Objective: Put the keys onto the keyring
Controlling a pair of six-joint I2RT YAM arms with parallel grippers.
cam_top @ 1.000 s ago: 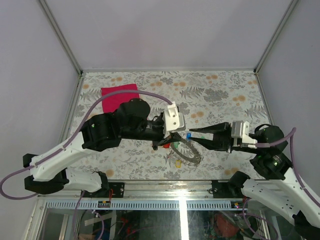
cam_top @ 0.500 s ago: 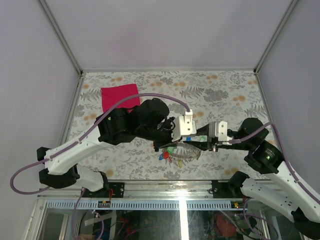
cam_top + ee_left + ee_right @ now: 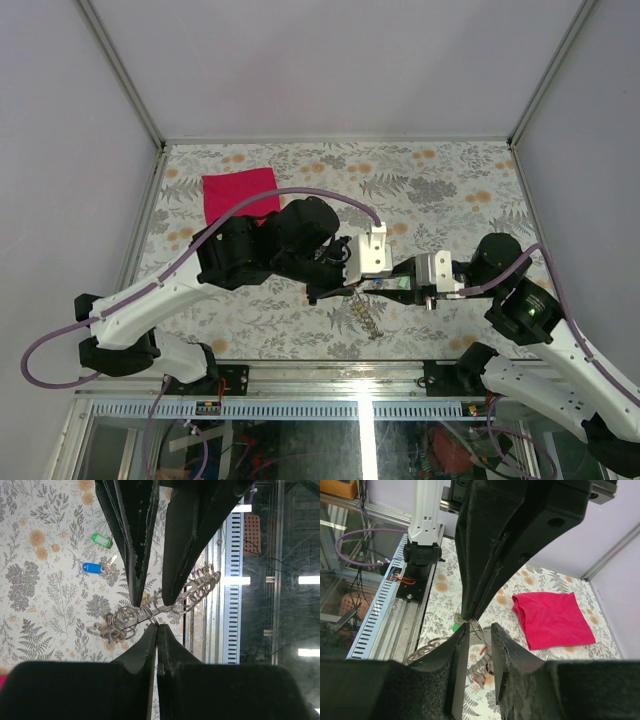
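Note:
My left gripper [image 3: 156,626] is shut on the wire of the keyring [image 3: 150,608], a grey coiled metal ring held off the table. In the top view the keyring [image 3: 366,316] hangs below where both grippers meet. My right gripper [image 3: 479,633] faces the left one, jaws apart, with a thin loop of the ring between its fingertips [image 3: 461,641]. In the left wrist view its black fingers [image 3: 136,575] straddle the coil. A blue key [image 3: 92,568] and a green key [image 3: 101,540] lie on the table. A red key [image 3: 482,650] hangs by the ring.
The magenta cloth [image 3: 240,192] lies at the back left of the floral table [image 3: 450,180]. The table's metal front rail [image 3: 232,555] runs close under the keyring. White walls [image 3: 90,150] stand on three sides.
The left arm has turned and lowered the keyring, which now hangs edge-on. The right gripper has moved left until its fingertips meet the left gripper's at the ring.

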